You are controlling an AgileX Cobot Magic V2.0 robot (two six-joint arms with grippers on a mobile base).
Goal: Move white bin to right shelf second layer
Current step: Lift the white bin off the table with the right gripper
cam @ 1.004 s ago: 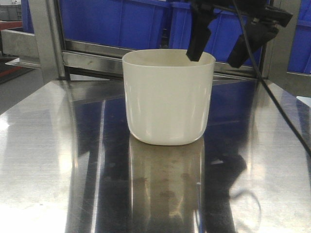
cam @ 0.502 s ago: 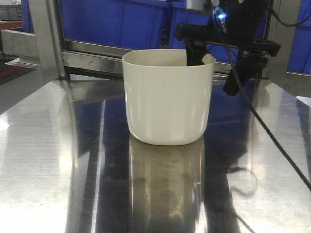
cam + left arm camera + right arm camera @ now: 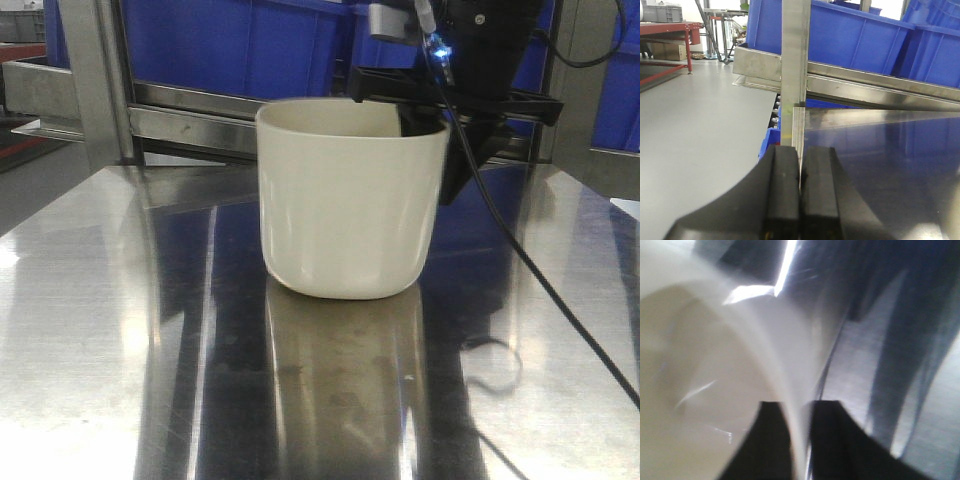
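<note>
The white bin [image 3: 345, 215] sits mid-frame on the steel tabletop [image 3: 120, 300], its frame-right wall pinched by the right gripper [image 3: 437, 150]. The left gripper [image 3: 800, 200] is closed, empty. Lifting and shelving remain.

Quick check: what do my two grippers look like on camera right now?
Right gripper: black, with a wide flat crossbar, tapered fingers, a lit blue light, a grey block above and a black cable trailing off. Left gripper: matte black, flat rectangular pads.

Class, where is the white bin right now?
Front view: the white bin stands centred on the tabletop, the right gripper straddling its right rim.
</note>
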